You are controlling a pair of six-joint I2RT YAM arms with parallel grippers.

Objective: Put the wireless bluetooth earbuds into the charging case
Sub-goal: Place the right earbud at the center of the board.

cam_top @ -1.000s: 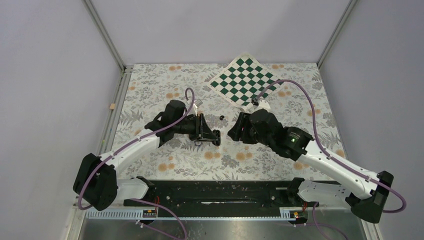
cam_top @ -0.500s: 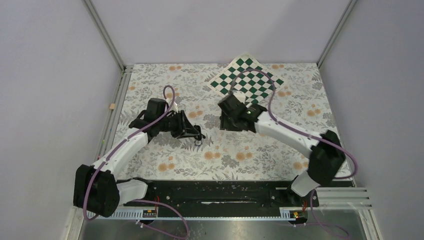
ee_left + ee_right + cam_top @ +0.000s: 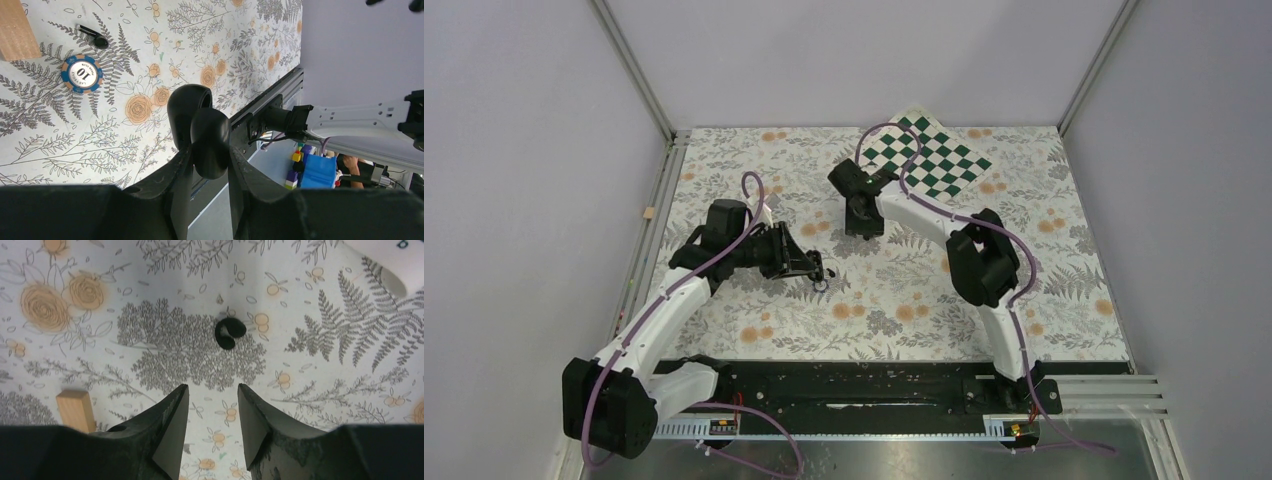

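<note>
My left gripper (image 3: 814,264) is shut on the charging case (image 3: 206,134), a black rounded case with two halves showing, held above the floral cloth. In the left wrist view the gripper (image 3: 210,151) clamps the case from both sides. One black earbud (image 3: 96,38) lies on the cloth beyond the case. My right gripper (image 3: 861,222) hangs over the far middle of the table. In the right wrist view it (image 3: 212,387) is open and empty. The other black earbud (image 3: 229,333) lies on the cloth just ahead of its fingertips. That bud is hidden under the gripper in the top view.
A blue poker chip marked 10 (image 3: 82,73) lies near a wooden block (image 3: 17,30). The block also shows in the right wrist view (image 3: 75,410). A green checkered mat (image 3: 919,155) lies at the far right. A small tan strip (image 3: 648,212) sits on the left rail.
My right arm came down toward the far middle, putting its open gripper over the earbud. My left gripper drew back to the left with the case.
</note>
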